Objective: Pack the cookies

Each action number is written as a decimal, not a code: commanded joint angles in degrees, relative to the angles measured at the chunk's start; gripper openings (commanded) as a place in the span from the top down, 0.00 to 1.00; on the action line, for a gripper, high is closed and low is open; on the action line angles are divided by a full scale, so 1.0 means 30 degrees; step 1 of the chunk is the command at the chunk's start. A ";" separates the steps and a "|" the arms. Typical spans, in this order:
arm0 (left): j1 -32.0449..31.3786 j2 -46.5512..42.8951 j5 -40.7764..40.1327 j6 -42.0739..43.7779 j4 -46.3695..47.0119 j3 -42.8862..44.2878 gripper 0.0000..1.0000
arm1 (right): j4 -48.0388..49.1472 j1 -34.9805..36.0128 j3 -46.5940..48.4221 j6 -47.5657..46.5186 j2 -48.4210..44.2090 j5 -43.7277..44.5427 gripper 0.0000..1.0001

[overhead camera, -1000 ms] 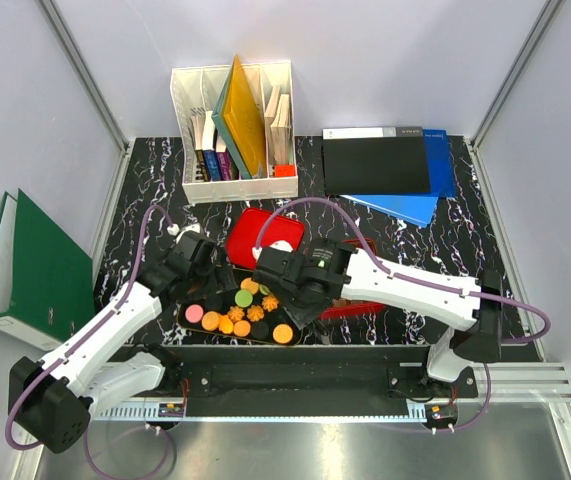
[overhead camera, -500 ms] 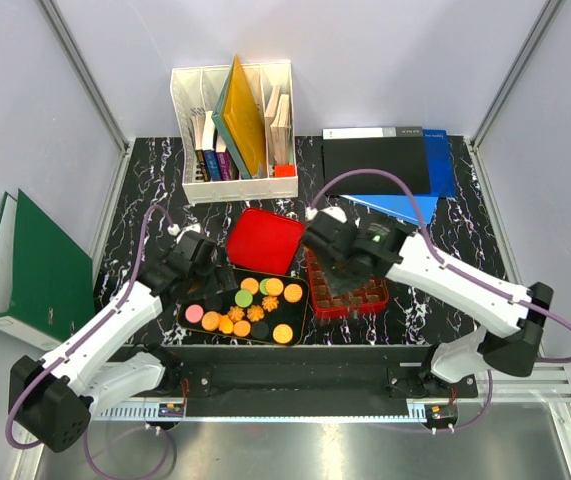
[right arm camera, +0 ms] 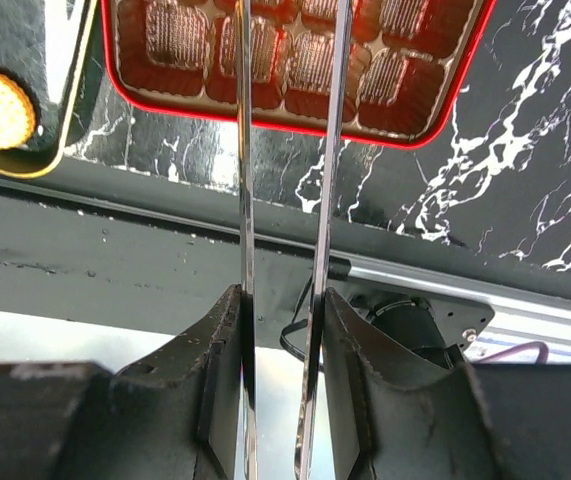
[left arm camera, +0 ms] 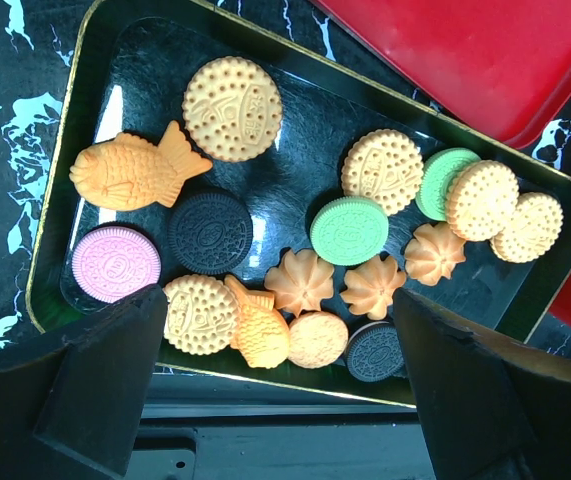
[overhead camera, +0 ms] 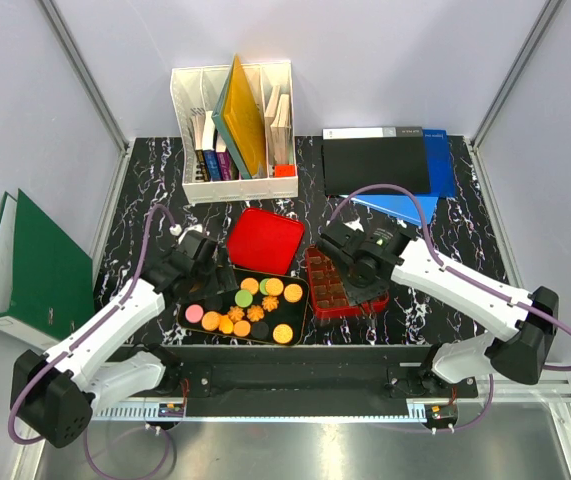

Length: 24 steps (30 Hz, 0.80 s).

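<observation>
Holding the metal tongs [right arm camera: 246, 150] tight is the big job for the right fingers [right arm camera: 215, 370]. They press on the two thin blades from both sides, and there is a gap between the blades. The tips go off the top of the wrist picture, so I cannot tell if a cookie sits in them. The tongs point over the red tin [right arm camera: 405, 80] with its small square cups. The tin sits on the table [overhead camera: 150, 180] at 3 o'clock from the black tray [left arm camera: 295, 180]. The cookies [left arm camera: 345, 230] lie in that tray: round ones, flower ones and fish ones. I cannot tell if any cup has a cookie in it. The left fingers [left arm camera: 95, 390] are spread wide, hold nothing and hang over the tray. I think the step is to put a cookie into a cup. To do it well, the tips should be right over one cup, not over a wall between cups. They should go down low before they let go, so the cookie lies flat and does not bounce out. The red lid [overhead camera: 263, 240], at 12 o'clock from the tray, is not needed yet.
</observation>
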 commanded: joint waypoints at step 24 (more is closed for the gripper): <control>-0.0072 0.0691 0.0508 0.0696 0.0962 0.0716 0.02 | 0.1968 -0.0178 -0.0723 0.0586 0.0158 -0.0323 0.77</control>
